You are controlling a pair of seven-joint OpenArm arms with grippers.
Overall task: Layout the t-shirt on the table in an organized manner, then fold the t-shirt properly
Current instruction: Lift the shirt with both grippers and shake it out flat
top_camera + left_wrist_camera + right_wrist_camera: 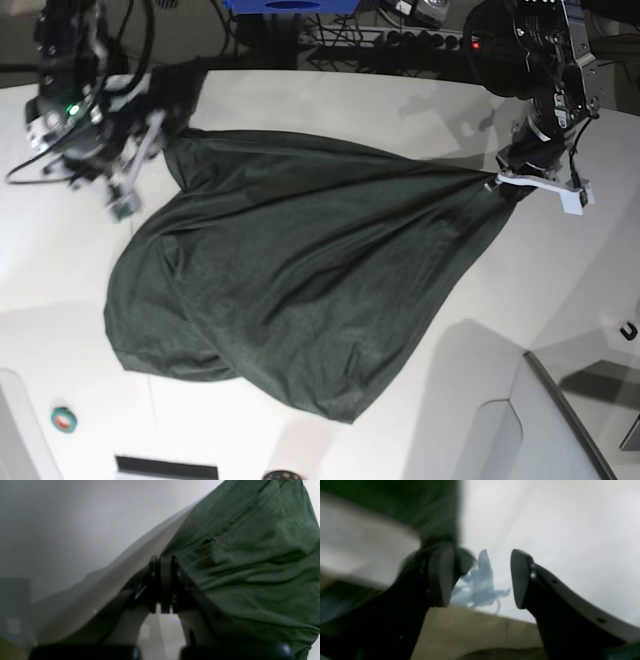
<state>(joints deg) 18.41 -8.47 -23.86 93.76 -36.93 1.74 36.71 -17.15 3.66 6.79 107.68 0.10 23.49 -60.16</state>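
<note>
Here the left hand (161, 562) pinches the dark green knit t-shirt (300, 270), which drapes beside it; the right hand (480, 577) gapes empty (blurred) over the smooth white table (420, 110).

Motion blur smears the right tool (480, 577) and t-shirt (395, 505).

Matt green knit-cloth t-shirt (290, 270) lies on the smooth, white table (560, 290).
</note>
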